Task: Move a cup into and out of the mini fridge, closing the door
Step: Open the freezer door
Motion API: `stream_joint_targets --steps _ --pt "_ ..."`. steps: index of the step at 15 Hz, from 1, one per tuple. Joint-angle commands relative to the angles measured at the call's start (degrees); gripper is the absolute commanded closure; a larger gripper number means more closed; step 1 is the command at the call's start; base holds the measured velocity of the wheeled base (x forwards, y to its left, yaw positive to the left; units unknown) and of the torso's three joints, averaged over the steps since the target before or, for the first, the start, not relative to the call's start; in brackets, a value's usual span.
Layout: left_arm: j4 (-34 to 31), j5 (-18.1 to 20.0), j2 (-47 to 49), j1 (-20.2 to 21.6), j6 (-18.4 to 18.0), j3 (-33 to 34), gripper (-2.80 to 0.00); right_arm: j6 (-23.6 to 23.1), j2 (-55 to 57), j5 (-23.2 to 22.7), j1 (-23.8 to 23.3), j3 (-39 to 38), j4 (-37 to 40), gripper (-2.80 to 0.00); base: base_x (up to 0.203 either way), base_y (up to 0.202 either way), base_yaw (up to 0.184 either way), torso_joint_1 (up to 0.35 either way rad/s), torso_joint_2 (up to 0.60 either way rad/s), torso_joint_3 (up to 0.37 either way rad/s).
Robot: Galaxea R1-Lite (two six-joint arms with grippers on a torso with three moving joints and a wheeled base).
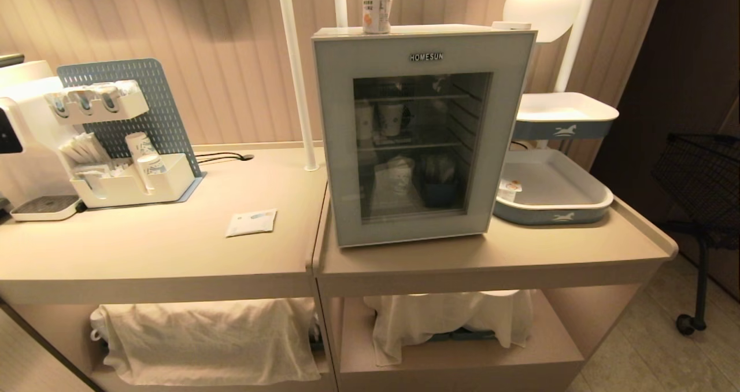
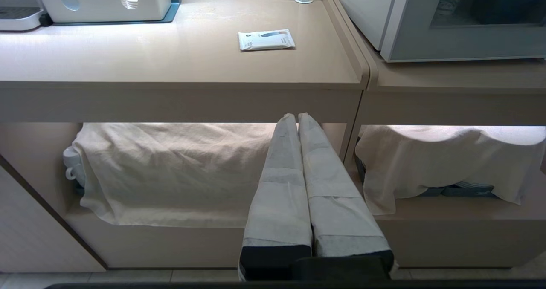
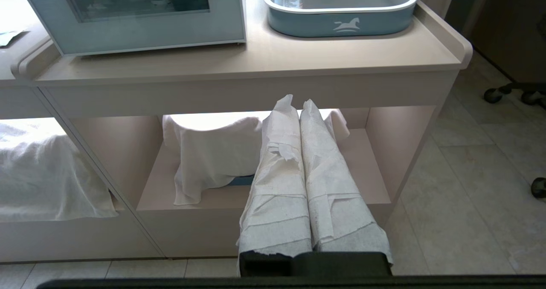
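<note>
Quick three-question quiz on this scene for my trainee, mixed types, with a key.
1. True or false: the door of the fridge is shut.
2. Where is the cup? A) on top of the fridge B) on the counter C) on the floor
3. Fill in: the left gripper and right gripper have their fingers ____, holding nothing.

Key: 1 true; 2 A; 3 shut

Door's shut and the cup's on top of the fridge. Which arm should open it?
Probably right. The right gripper hangs shut below the counter section bearing the mini fridge; the left gripper sits under the neighbouring section. No handle shows on the door.
</note>
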State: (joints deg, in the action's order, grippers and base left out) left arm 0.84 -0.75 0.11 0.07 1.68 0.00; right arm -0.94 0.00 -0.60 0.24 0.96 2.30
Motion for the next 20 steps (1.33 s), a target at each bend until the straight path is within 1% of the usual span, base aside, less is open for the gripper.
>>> stream_joint_targets --steps 1,5,17,20 --pt "0.04 -0.04 -0.02 0.03 -0.17 0.09 0.00 0.06 0.09 -0.02 -0.06 0.01 0.07 0.00 0.000 0.000 0.000 0.000 0.00 0.000" --pt "0.13 -0.04 -0.02 0.01 -1.14 0.09 0.00 0.15 0.09 0.00 0.00 0.09 0.07 0.00 0.000 0.000 0.000 0.000 0.00 0.000" --pt "0.04 -0.04 -0.02 0.07 -0.72 0.00 0.00 0.15 0.09 -0.02 -0.07 0.09 0.07 0.00 0.000 0.000 0.000 0.000 0.00 0.000" --pt "0.04 -0.04 -0.02 0.01 -0.72 0.00 0.00 0.15 0.09 0.05 0.01 0.09 0.14 0.00 0.164 0.000 -0.001 0.006 0.00 -0.002"
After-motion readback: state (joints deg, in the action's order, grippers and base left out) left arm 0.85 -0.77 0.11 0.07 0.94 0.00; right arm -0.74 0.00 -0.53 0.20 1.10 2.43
